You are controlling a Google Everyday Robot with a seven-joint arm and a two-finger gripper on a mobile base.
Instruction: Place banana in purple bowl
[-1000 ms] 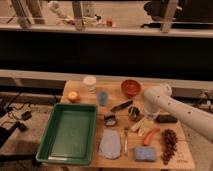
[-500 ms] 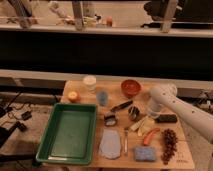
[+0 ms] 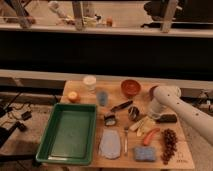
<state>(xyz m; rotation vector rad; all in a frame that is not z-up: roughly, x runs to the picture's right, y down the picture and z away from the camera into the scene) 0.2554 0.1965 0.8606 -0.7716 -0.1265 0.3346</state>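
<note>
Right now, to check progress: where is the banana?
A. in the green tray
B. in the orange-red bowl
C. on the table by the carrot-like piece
C: the banana lies on the table beside the carrot-like piece, the gripper just above its far end.

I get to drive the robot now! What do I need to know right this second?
The gripper is low over the table, at the banana's upper end; it's closing but has no hold yet.
The banana lies on the table beside the purple bowl, to its right and nearer the camera.
Done: nothing placed yet.
Left: grasp the banana, lift it, set it in the purple bowl.
</note>
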